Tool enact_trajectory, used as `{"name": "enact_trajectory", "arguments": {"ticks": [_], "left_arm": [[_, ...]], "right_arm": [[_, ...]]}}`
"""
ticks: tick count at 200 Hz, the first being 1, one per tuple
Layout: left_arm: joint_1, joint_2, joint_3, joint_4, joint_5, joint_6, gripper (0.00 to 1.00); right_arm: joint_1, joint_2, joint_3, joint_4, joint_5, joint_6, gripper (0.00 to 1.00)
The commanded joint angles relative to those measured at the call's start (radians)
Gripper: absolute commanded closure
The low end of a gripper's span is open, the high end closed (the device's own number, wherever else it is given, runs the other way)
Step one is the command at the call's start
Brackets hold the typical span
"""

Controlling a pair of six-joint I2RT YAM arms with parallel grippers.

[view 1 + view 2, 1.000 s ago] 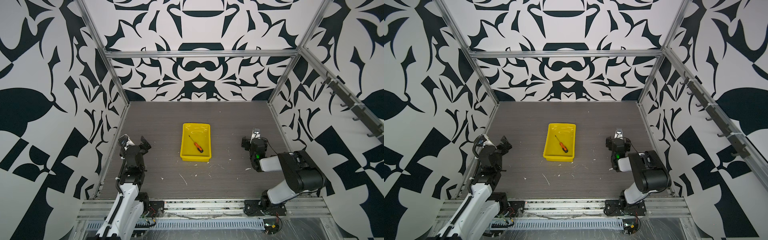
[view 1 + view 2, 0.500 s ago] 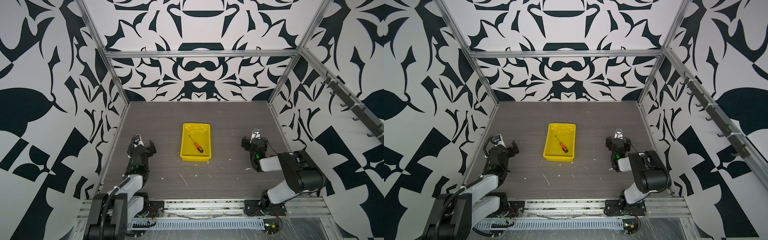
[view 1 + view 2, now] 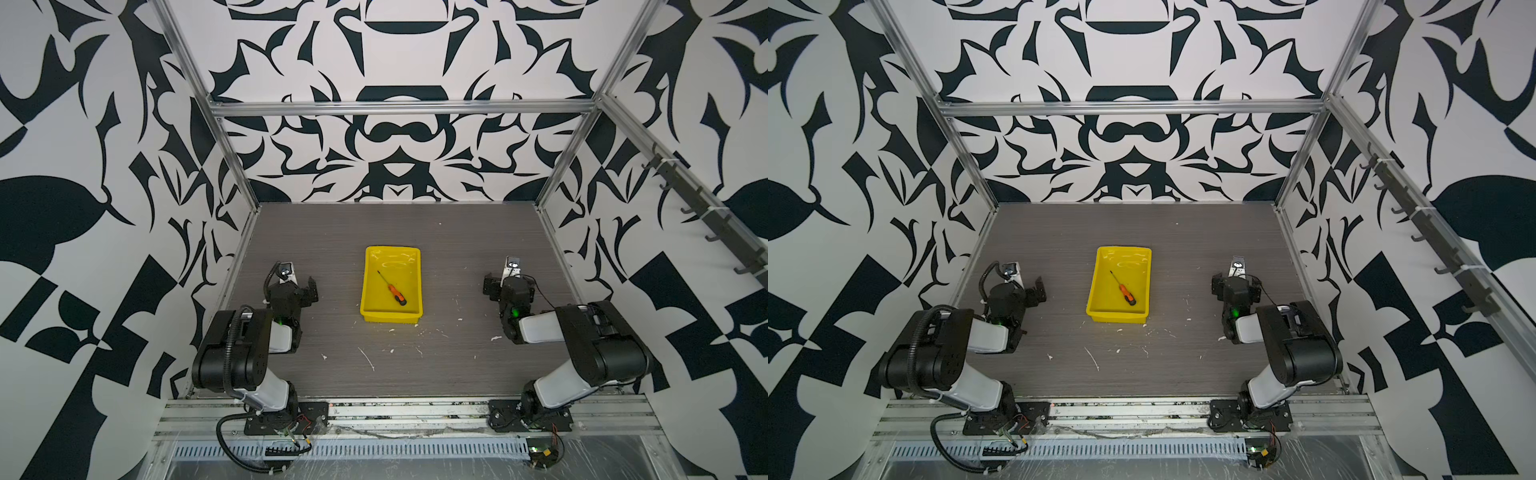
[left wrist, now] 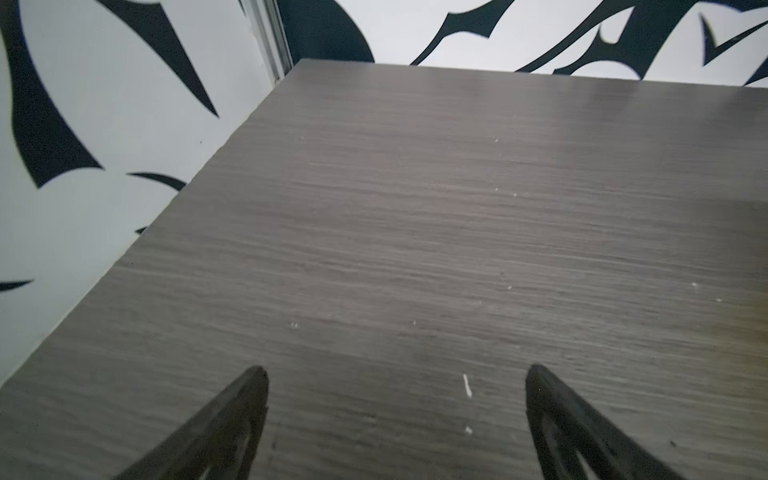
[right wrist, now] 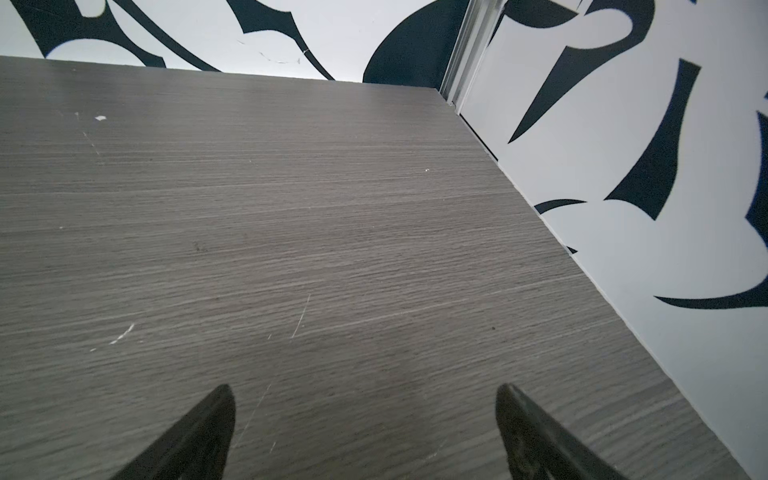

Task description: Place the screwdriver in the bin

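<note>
Left arm (image 3: 232, 353) has folded back at lower left; left fingers (image 4: 232, 419) and right fingers (image 5: 199, 432) gape empty. Screwdriver (image 3: 392, 289) lies in the bin (image 3: 390, 318), mid-frame: job looks done, only resting remains.

Robotics lab test cell: aluminium frame (image 3: 399, 109), patterned walls (image 3: 399, 54), robot arms (image 3: 232, 353) bolted to a rail (image 3: 407, 409)

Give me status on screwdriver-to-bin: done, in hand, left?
Done: the screwdriver lies flat inside the bin, diagonal, handle toward the near wall. In hand: nothing; the left gripper and right gripper are both open and empty over the table, well apart from the bin on either side. Left: nothing visible; the placement looks complete.
</note>
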Motion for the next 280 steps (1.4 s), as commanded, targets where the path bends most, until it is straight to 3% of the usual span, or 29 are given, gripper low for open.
{"name": "enact_trajectory", "arguments": {"ticks": [1,12,280], "left_arm": [[0.019,0.0,0.068,-0.03,0.042,0.006,0.01],[0.03,-0.018,0.094,-0.114,0.053,-0.013,0.01],[0.038,-0.009,0.089,-0.087,0.063,-0.016,0.01]], "right_arm": [[0.004,-0.012,0.008,0.039,-0.002,-0.005,0.0],[0.004,-0.011,0.009,0.038,-0.001,-0.005,0.0],[0.003,-0.009,0.007,0.048,-0.016,-0.009,0.0]]}}
